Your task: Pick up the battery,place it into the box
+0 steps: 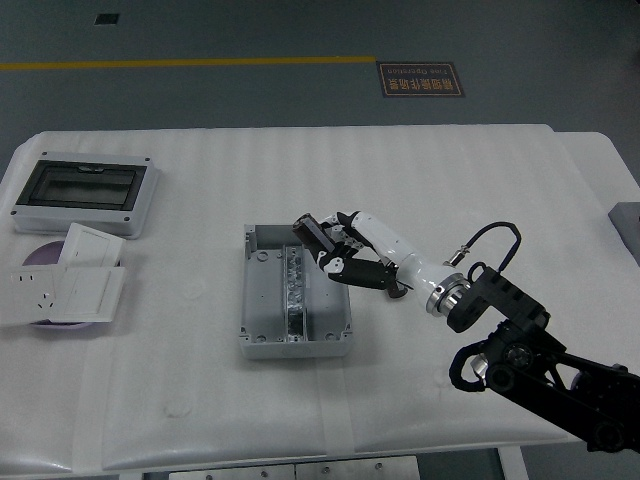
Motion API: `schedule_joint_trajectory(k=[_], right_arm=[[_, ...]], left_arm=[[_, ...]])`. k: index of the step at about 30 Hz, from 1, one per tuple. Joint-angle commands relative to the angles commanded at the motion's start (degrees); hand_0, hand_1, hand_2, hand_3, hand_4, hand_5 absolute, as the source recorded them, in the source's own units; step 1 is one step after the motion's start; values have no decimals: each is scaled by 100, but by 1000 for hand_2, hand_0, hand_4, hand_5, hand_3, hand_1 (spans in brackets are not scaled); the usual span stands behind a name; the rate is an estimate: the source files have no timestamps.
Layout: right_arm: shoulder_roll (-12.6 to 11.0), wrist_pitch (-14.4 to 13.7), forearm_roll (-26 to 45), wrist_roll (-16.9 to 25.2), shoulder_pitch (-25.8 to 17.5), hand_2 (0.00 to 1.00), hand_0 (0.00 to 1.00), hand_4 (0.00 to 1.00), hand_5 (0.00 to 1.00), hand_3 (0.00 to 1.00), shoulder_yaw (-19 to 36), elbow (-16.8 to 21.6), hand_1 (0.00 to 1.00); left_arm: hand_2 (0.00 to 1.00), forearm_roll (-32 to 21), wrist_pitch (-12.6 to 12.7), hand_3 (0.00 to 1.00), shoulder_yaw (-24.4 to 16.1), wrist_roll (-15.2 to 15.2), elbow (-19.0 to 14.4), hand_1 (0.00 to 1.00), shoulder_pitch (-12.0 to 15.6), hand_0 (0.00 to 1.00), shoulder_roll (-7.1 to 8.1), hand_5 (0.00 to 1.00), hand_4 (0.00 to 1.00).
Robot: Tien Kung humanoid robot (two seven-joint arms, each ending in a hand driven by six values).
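The box [295, 292] sits mid-table [200, 400], hand [345, 250] over its right side.

One white table [500, 180] is seen. On it, two boxes are counted: one open grey box [293, 292] at the middle and one enclosure with a dark window [85, 192] at the far left. Three white wall plates [85, 288] are counted in a pile at the left, one of them pierced with socket holes, and one purple disc [42, 254] is seen under them. Two batteries are made out, one held in the right hand and one on the table, largely hidden. One robot hand, the right hand [335, 245], is counted. On the floor beyond, one yellow line [190, 64], one printed sign [420, 79] and one small dark square [107, 18] are counted.
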Motion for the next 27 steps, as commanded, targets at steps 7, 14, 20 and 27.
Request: schedule_joint_trajectory(k=[7, 14, 20, 27], right_arm=[[145, -49, -96, 178, 132, 626, 646, 545, 405, 678, -223, -302, 601], [149, -88, -928, 28, 180, 672, 691, 554, 407, 699, -313, -466, 657], [158, -46, -1182, 5, 181, 673, 693, 553, 413, 700, -320, -532, 658], [163, 17, -1104, -6, 176, 669, 693, 562, 420, 702, -327, -576, 658]], left_arm=[[587, -15, -1, 618, 7, 1, -2, 650, 3, 658, 2, 119, 568], [586, -3, -9, 617, -4, 4, -2, 650, 4, 658, 0, 121, 567], [584, 9, -15, 617, -9, 1, -2, 650, -8, 658, -4, 119, 566], [581, 13, -30, 615, -12, 7, -5, 650, -11, 658, 0, 120, 563]])
